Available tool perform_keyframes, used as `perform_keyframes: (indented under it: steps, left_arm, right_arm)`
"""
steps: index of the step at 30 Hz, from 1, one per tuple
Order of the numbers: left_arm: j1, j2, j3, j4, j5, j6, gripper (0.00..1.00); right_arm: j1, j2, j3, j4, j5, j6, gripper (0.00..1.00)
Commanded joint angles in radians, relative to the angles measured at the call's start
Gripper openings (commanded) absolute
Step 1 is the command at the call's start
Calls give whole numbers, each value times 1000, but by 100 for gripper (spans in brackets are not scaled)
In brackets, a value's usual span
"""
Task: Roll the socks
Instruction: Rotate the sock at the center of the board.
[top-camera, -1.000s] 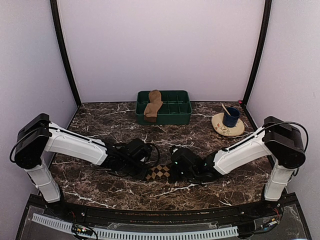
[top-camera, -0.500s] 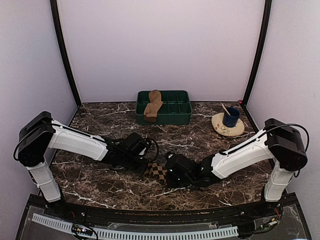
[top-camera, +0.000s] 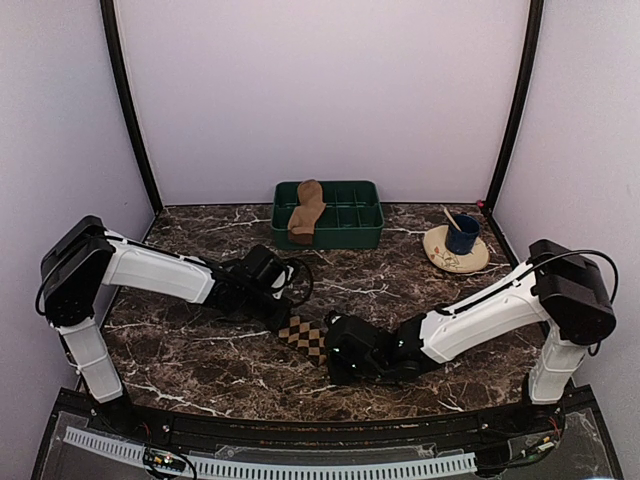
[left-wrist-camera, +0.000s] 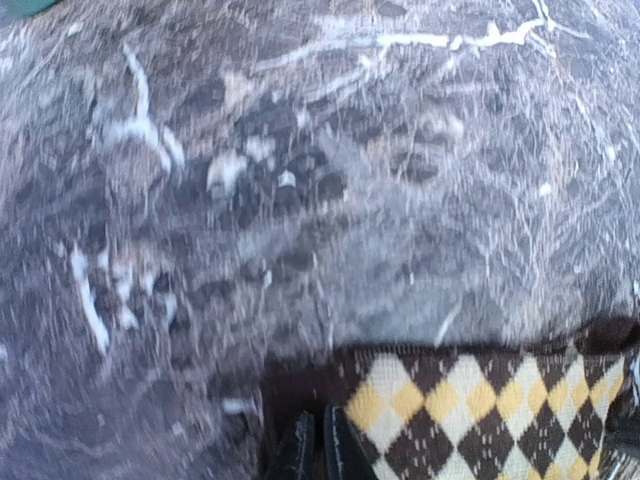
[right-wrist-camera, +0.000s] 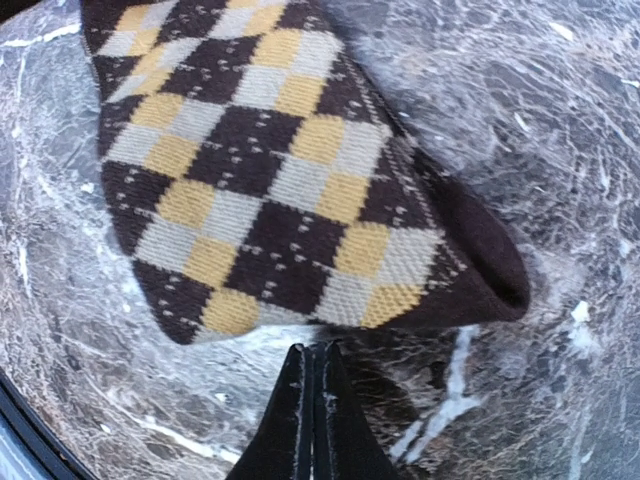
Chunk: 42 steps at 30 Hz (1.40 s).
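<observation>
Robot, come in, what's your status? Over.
Left gripper shut on brown-and-tan argyle fabric sock, dark edge. Right gripper shut, empty, beside it. Plain tan fabric sock draped over green plastic tray. Nothing blocking.

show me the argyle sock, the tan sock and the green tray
argyle sock (right-wrist-camera: 270, 180), right wrist view, middle of the diamond pattern
tan sock (top-camera: 307, 208), top external view, middle of its length
green tray (top-camera: 352, 238), top external view, front wall

one tan sock (top-camera: 306, 212) lying in the one green tray (top-camera: 362, 238), one argyle sock (top-camera: 305, 338) well in front of that tray: two in all. right of the tray, one plate (top-camera: 443, 258), one blue cup (top-camera: 463, 236).
</observation>
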Motion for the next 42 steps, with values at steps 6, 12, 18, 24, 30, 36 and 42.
perform_keyframes:
  steps: [6, 12, 18, 24, 30, 36, 42]
  left_arm:
    - [11, 51, 47, 28, 71, 100, 7]
    - [12, -33, 35, 27, 60, 82, 9]
    - [10, -152, 24, 38, 65, 48, 17]
    - [-14, -269, -87, 65, 58, -49, 28]
    - [-101, -391, -266, 96, -38, -171, 42]
    - [-167, -404, -324, 52, -108, -265, 50]
    - [-185, -352, -332, 1, -139, -340, 33]
  right_arm:
    - [23, -27, 49, -67, 41, -1, 0]
    - [22, -135, 58, -170, 113, -54, 9]
    - [12, -196, 71, -231, 169, -116, 19]
    - [-40, -158, 71, -195, 161, -155, 20]
    - [-101, -103, 97, -168, 125, -199, 26]
    - [-148, -44, 130, -162, 69, -229, 35]
    - [-167, -23, 129, -144, 32, -228, 35]
